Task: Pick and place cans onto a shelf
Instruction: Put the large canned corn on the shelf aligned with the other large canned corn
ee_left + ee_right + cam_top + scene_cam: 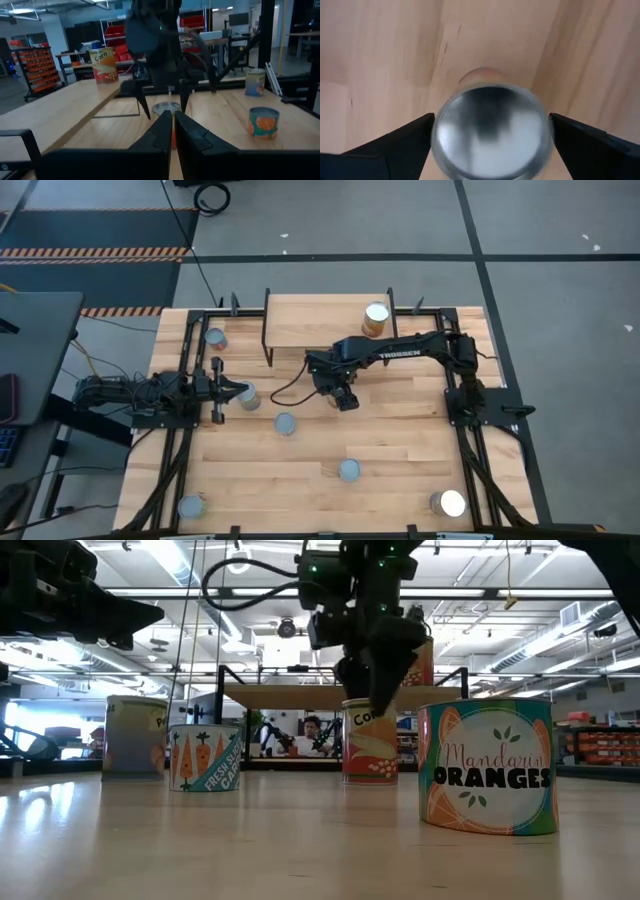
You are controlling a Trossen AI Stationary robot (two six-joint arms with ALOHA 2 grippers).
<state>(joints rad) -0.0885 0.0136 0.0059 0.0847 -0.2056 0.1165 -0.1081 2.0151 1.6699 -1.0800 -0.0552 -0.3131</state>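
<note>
From above, the right gripper (pixel 346 399) sits just in front of the shelf (pixel 310 320), and the arm covers whatever's under it, so no can shows there. The right wrist view fills that in: a silver-topped can (pixel 490 131) sits between the spread fingers (pixel 395 145), no clear gap on either side, but it's open around the can without clamping it. The label is hidden from that angle; in the low view it's probably the corn can (pixel 369 755) under the dark gripper (pixel 383 680), but the fingers blur into the body there.

The left gripper (pixel 228 391) is off to the shelf's left-front, next to another can (pixel 248 396). Its fingers (pixel 160 132) are pressed together in its own wrist view, nothing held.

One can (pixel 375 318) stands on the shelf's right end. Five more are scattered on the wood-plank table (pixel 400 450) farther from the shelf.

The low view gives labels: mandarin oranges (pixel 488 767), sliced carrots (pixel 204 756). Behind the shelf legs it shows a person (pixel 312 730) seated in a big open room with ceiling strip lights.
</note>
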